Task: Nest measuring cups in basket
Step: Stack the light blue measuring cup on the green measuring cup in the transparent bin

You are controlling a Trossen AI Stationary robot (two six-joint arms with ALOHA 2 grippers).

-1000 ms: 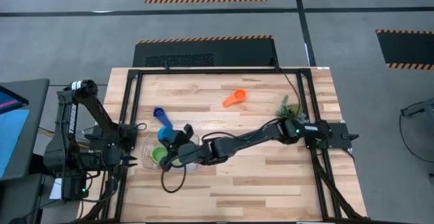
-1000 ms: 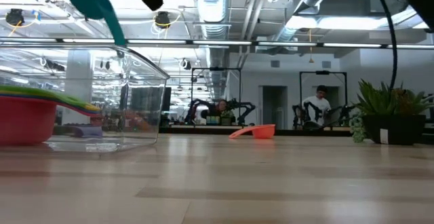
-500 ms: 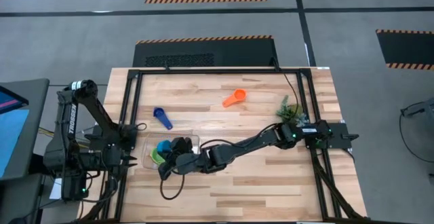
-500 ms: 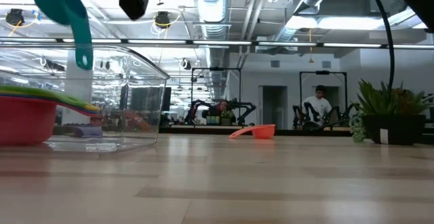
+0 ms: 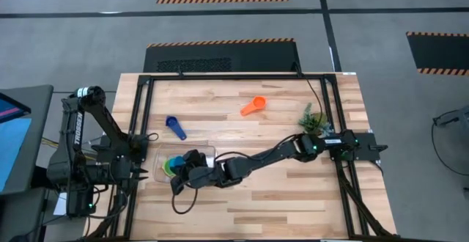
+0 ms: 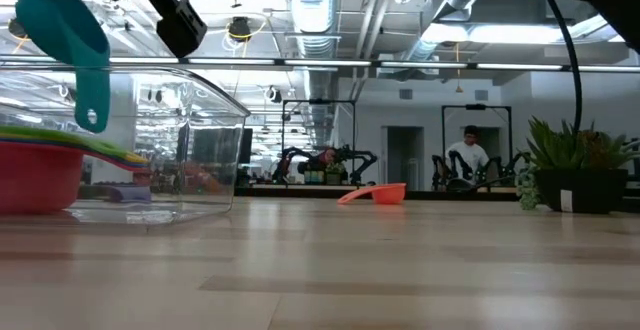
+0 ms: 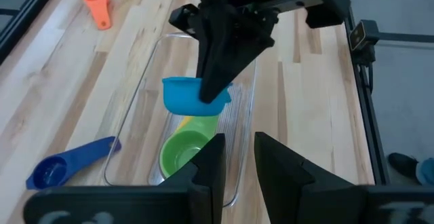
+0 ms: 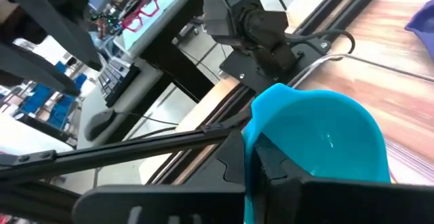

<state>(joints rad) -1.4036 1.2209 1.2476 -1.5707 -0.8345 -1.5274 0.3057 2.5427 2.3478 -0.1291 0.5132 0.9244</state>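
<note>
Measuring cups number at least six in view. One teal cup hangs above the basket, pinched by its rim in the right pincer, whose fingers are pressed together on it; in the low view the same cup is tilted with its handle pointing down, above the basket's rim. Inside the clear basket sits a nested stack: a green cup on top in the left wrist view, a sliver of yellow cup just behind it, and, seen from table height, a red cup at the bottom. Whether more cups lie within the stack cannot be told.

Two cups lie loose on the tabletop: one dark blue cup just beside the basket's far side, and one orange cup well apart, toward the far edge. One small leafy plant stands near the right edge.

One left pincer waits at the tabletop's left edge, facing the basket, its two fingers a little apart and holding nothing. Two people sit in the room beyond the tabletop.
</note>
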